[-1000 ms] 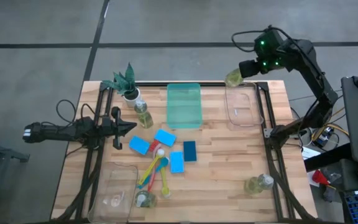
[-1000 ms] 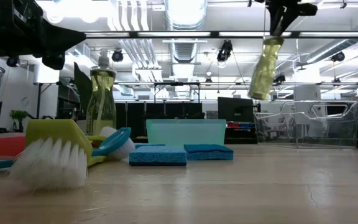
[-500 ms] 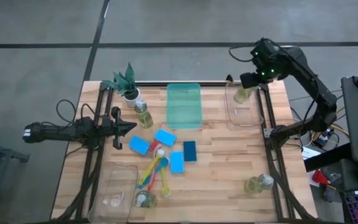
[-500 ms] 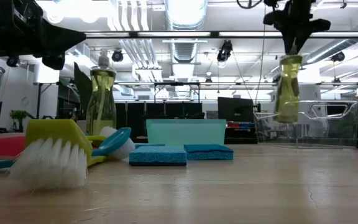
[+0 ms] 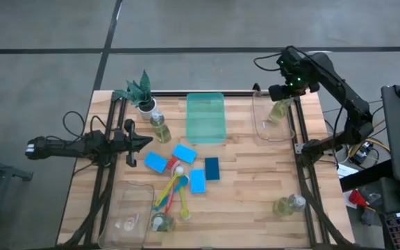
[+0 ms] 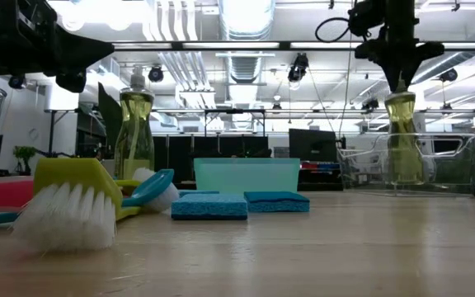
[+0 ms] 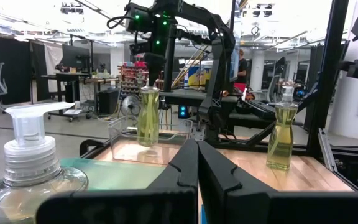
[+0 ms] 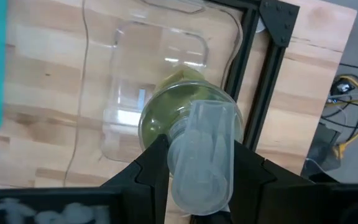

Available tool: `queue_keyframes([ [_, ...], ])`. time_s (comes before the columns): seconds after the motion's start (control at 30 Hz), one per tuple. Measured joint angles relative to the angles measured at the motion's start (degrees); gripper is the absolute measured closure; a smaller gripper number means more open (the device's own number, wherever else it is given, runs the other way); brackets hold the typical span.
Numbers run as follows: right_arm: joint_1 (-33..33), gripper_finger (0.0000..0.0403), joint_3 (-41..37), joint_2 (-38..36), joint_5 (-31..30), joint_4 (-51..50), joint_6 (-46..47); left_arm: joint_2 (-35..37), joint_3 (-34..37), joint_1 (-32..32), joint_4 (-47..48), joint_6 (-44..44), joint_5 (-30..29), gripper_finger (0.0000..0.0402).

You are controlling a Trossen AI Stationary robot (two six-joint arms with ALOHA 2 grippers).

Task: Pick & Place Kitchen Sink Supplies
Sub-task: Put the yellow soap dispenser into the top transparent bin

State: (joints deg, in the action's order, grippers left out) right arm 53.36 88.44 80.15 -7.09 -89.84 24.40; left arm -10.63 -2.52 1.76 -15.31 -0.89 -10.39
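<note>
**A:** so where's the right gripper (image 5: 281,92) at?

**B:** Up at the far right corner of the table, over the clear tray (image 5: 270,117). It's pinching a soap bottle (image 6: 403,139) by the pump top, fingers clamped on either side of the neck. The bottle hangs upright, and in the low view its base sits down inside the tray walls. Can't tell if it's actually touching the tray floor though.

**A:** and the left one?

**B:** The left gripper (image 5: 146,142) is parked over the left side of the table, fingers pressed together, holding nothing.

**A:** rest of the stuff?

**B:** Another bottle (image 5: 160,127) stands by the potted plant (image 5: 141,90) at the far left. Blue sponges (image 5: 184,153) and a bundle of brushes (image 5: 172,192) are scattered mid-table, in front of the green tray (image 5: 206,117). One more bottle (image 5: 289,205) is near the right front edge, and a fourth (image 5: 162,223) lies beside the second clear tray (image 5: 126,215) at the front left.
</note>
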Motion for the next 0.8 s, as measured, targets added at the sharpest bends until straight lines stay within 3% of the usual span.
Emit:
queue_keyframes([
  [0.8,2.05,0.0291,1.88,4.12,-0.36,0.97,-1.87,-0.01,-0.02,-0.01,-0.02,-0.01,0.02,0.0399],
])
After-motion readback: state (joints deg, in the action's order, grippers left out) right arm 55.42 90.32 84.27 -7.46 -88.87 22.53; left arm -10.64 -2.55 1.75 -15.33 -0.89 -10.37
